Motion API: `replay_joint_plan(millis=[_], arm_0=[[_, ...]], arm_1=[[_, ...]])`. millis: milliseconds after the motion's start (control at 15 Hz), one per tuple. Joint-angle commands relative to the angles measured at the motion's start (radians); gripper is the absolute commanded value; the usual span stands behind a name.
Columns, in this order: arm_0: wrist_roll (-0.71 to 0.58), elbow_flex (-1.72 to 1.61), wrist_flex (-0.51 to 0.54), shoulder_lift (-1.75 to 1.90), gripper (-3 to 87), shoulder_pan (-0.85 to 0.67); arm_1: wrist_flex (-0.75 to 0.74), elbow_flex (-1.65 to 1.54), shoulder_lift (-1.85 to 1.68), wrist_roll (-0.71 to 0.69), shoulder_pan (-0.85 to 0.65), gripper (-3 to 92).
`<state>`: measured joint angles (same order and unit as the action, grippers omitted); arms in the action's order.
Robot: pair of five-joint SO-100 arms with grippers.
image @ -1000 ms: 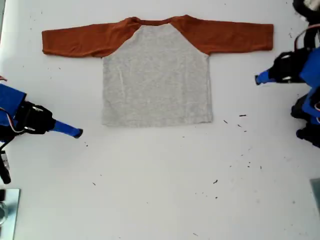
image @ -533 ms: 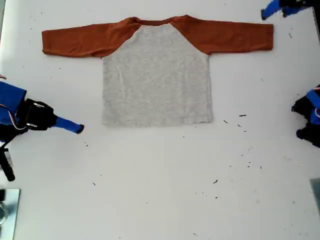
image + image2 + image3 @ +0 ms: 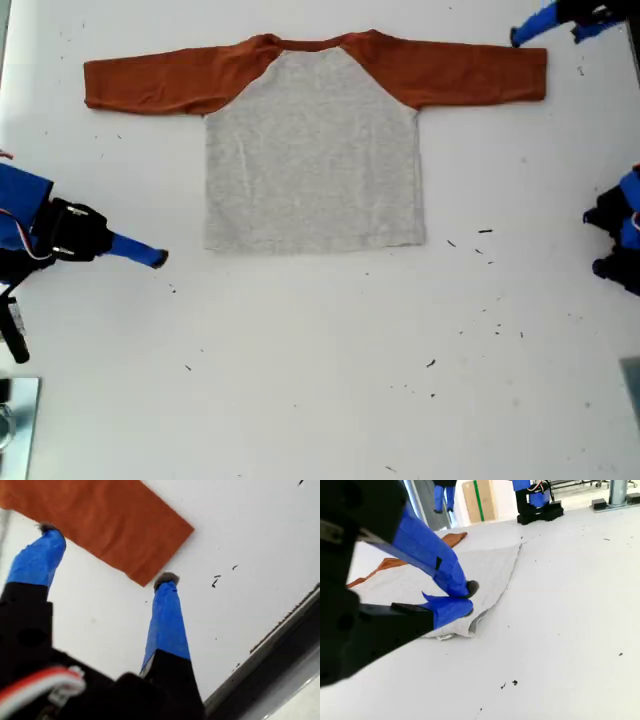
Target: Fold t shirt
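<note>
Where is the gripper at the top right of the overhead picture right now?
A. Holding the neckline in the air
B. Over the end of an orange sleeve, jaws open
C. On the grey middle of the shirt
B: my first gripper hangs open with its fingertips either side of the t shirt sleeve end.

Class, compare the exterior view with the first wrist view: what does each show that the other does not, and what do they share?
Only the exterior view shows the whole t shirt spread flat, with its grey body and both orange sleeves, plus my second hand near the hem corner at that view's left. Only the first wrist view shows my first hand with jaws open, straddling the sleeve cuff corner, and a dark table edge. Both show that orange sleeve end, the white table and dark specks.
</note>
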<state>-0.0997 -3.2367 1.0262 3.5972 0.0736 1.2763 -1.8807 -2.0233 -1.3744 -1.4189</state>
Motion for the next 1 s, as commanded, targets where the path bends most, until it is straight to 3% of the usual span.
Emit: replay_joint_plan(millis=[0,267,400,733,933], arm_0=[[0.000,-0.009,0.002,0.006,-0.3,0.008],[0.000,-0.009,0.000,0.006,-0.3,-0.002],[0.000,-0.009,0.000,0.006,-0.3,-0.006],[0.006,-0.011,0.000,0.006,-0.3,0.003],[0.014,-0.011,0.000,0.006,-0.3,0.002]], arm_1=[[-0.215,-0.155,0.014,-0.028,-0.023,34.9],[-0.437,-0.324,0.078,-0.049,-0.021,28.1],[-0.483,-0.345,0.103,-0.046,-0.011,3.5],[-0.442,-0.310,0.069,-0.051,0.049,3.3],[-0.284,-0.196,-0.060,-0.023,0.127,3.3]])
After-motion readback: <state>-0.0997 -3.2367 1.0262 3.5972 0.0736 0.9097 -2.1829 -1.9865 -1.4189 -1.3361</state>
